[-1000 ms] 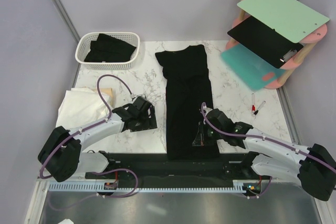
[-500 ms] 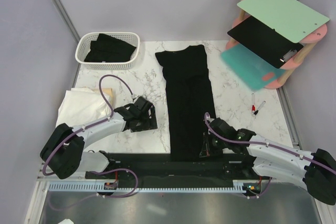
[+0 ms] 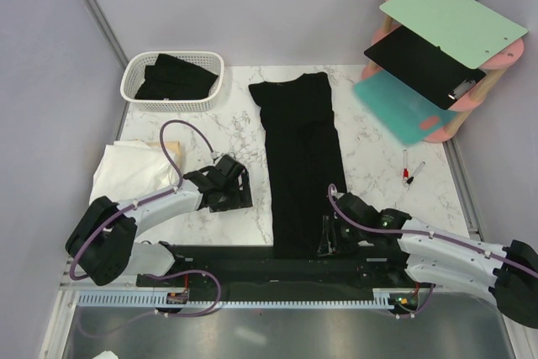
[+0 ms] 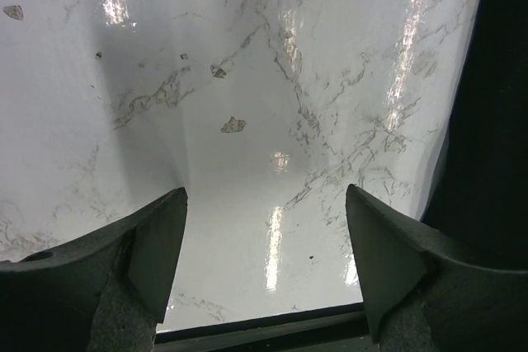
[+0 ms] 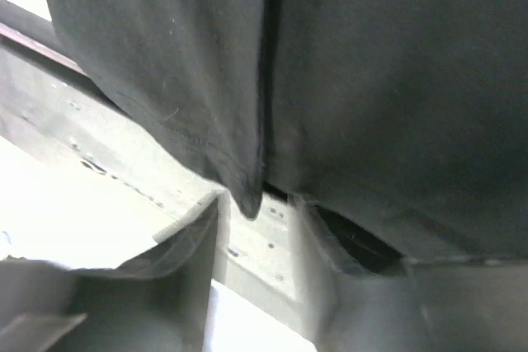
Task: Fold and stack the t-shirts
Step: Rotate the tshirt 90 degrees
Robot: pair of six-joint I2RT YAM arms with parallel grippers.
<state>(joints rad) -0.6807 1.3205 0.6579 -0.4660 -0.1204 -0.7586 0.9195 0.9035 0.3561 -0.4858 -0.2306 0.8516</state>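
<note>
Your right gripper (image 5: pixel 257 208) looks slack around the shirt (image 3: pixel 303 149) hem; left gripper (image 4: pixel 264 195) hangs open. Grip both corners evenly.

Premises: a robotics test cell, not a domestic or retail setting. Evidence: plain partition walls (image 3: pixel 252 6) on metal frame posts (image 3: pixel 92 6) enclose one marble-patterned surface (image 3: pixel 370 149). Two robot arms, left arm (image 3: pixel 151 203) and right arm (image 3: pixel 437 245), are bolted along its near edge. Exposed purple cables (image 3: pixel 172 145) run above a slotted cable duct (image 3: pixel 235 298). A black t-shirt (image 3: pixel 303 166), a lattice basket (image 3: pixel 172 81) and a rack of coloured boards (image 3: pixel 445 48) are laid out like staged items.
</note>
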